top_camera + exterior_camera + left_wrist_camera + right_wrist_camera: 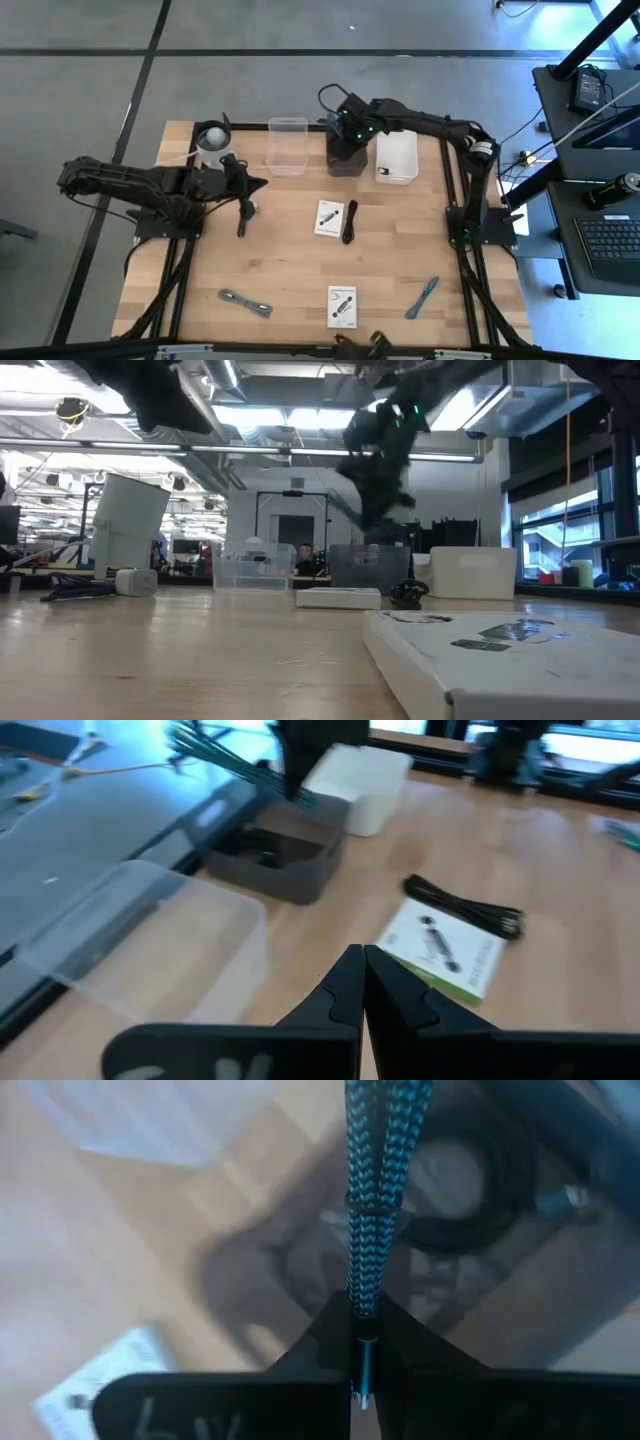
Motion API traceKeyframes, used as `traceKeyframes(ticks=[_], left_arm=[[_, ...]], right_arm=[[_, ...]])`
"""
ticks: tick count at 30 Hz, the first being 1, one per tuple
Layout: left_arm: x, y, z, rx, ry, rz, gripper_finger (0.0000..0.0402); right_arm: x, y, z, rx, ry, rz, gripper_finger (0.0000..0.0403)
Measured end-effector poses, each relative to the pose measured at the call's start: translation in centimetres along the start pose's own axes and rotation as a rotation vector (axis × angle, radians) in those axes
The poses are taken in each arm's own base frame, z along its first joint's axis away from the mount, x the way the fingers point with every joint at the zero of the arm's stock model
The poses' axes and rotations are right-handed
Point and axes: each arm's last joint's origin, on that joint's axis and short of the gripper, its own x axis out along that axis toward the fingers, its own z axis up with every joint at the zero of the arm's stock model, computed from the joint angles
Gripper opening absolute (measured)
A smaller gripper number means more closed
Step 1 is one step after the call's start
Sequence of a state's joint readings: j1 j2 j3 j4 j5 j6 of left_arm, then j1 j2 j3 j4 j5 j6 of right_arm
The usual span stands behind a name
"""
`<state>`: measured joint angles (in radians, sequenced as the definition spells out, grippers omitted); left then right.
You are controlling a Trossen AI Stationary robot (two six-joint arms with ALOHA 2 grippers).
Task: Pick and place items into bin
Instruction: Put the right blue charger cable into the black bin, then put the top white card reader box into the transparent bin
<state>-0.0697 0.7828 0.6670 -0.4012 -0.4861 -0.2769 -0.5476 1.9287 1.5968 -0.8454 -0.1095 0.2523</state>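
Both wrist views show what the right hand pinches: a blue-black braided cable hanging over the dark bin, where a black coil already lies. From above, that arm reaches to the upper centre. The left hand, fingers closed and empty, hovers left of centre. On the table: two white cards, one black cable, one teal cable, one grey strip.

Bright, even light; wrist views blurred.
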Motion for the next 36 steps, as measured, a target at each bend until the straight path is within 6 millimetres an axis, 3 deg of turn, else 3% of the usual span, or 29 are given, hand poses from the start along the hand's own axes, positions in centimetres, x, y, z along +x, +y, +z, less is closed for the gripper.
traceKeyframes(ticks=[7,14,19,23,29,32,36], left_arm=[[0.9,1.1,0.3,0.003,0.003,0.083,0.0002],[1.8,2.1,1.0,-0.006,-0.034,0.145,0.0002],[2.1,2.8,1.1,-0.024,-0.030,0.155,0.0002],[2.3,3.5,1.2,0.023,-0.023,0.181,0.0002],[2.6,4.7,1.3,0.004,-0.017,0.235,0.0002],[3.0,5.1,1.4,0.026,0.000,0.194,0.0002],[4.0,5.5,1.3,0.056,0.025,0.110,0.0002]], right_arm=[[2.6,-3.2,-1.6,0.062,0.051,0.010,0.0020],[2.6,-3.4,-1.4,0.021,0.031,0.011,0.0076],[2.1,-3.3,-0.8,0.016,0.012,0.013,0.0096],[0.7,-3.0,0.0,0.019,0.005,0.014,0.0100],[-3.7,-1.6,1.1,0.088,0.053,0.006,0.0096],[-6.1,0.3,0.0,0.080,0.028,0.017,0.0083],[-8.3,2.7,-3.9,0.127,-0.048,-0.016,0.0054]])
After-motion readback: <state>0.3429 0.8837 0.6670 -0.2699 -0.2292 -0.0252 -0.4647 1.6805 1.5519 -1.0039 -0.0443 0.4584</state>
